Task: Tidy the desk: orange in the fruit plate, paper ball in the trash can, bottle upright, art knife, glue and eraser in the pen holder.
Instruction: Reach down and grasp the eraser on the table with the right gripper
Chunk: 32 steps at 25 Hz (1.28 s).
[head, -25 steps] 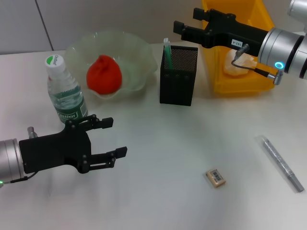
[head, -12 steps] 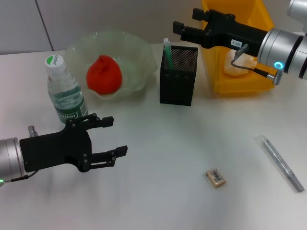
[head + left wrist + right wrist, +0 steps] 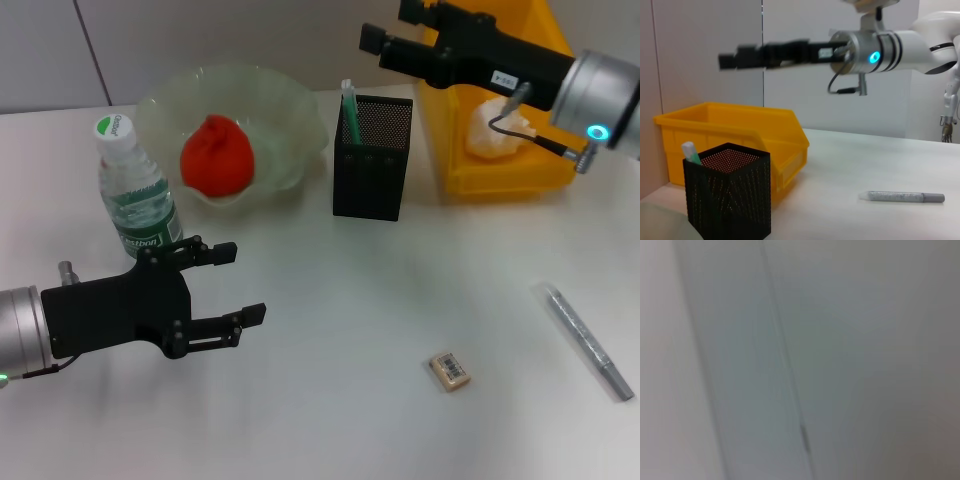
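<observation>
The orange [image 3: 215, 153] lies in the pale-green fruit plate [image 3: 292, 100]. The bottle [image 3: 135, 190] stands upright at the left. The paper ball [image 3: 495, 135] lies in the yellow trash can [image 3: 500, 180]. The black pen holder [image 3: 372, 160] holds a white-tipped green stick [image 3: 349, 102]. The eraser [image 3: 450, 370] and the grey art knife [image 3: 588, 340] lie on the desk. My left gripper [image 3: 243, 282] is open and empty, low in front of the bottle. My right gripper [image 3: 388, 25] is open and empty, raised above and behind the pen holder. It also shows in the left wrist view [image 3: 740, 54].
The left wrist view shows the pen holder [image 3: 730, 195], the trash can [image 3: 740, 130] behind it and the art knife [image 3: 902, 197] on the white desk. A grey wall stands behind the desk. The right wrist view shows only blurred wall.
My right arm has lifted up and back, away from the pen holder, so the paper ball in the trash can shows more. The left arm has not moved.
</observation>
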Available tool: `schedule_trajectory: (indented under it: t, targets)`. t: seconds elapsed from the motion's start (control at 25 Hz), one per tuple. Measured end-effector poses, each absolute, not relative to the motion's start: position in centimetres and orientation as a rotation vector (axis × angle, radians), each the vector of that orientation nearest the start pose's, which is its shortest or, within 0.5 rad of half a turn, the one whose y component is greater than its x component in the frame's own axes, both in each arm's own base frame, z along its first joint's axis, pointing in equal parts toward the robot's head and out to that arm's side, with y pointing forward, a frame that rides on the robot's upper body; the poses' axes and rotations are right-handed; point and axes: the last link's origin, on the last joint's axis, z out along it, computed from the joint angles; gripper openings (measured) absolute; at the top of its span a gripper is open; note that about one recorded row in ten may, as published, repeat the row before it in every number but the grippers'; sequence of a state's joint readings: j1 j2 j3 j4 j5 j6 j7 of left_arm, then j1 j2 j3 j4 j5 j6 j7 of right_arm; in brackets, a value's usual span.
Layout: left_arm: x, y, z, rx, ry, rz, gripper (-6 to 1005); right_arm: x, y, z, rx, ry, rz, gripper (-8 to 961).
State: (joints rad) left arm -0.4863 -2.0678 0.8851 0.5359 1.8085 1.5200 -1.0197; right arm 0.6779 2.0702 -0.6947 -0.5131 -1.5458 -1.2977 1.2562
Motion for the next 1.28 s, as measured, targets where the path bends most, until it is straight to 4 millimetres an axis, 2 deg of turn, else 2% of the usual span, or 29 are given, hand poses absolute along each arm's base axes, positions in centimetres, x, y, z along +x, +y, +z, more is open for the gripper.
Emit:
schedule_trajectory:
  t: [0.2,0.28,0.32,0.36,0.6,0.8,1.04,1.28]
  targets:
    - [-26.3,31.1,-2.9,-2.768,-0.239,-0.732,802,19.7,38.2,3.7,-2.453,0.418,1.162,810]
    - [-26.3,31.0,-2.9,-2.768,-0.239,-0.733,802,19.6,37.2,4.3,-2.544,0.397,1.154,810]
    - [-26.3,31.0,-2.9,-2.768,-0.239,-0.733,802,19.6,36.3,4.9,-2.651,0.378,1.106,810]
    - [-26.3,31.0,-2.9,-2.768,-0.24,-0.735,802,19.6,36.3,4.9,-2.651,0.378,1.106,810]
    - [-26.5,30.6,-3.0,-2.776,-0.251,-0.737,802,19.4,34.2,6.0,-2.979,0.352,0.774,810]
    - [-26.8,30.3,-3.0,-2.775,-0.274,-0.74,802,19.1,33.1,6.0,-3.147,0.331,0.455,809]
    - [-27.3,29.9,-2.8,-2.764,-0.294,-0.735,802,18.9,33.0,5.0,-3.253,0.298,0.076,809]
    - [-27.4,29.9,-2.8,-2.771,-0.298,-0.724,802,18.3,33.4,3.1,-3.266,0.19,-0.225,810]
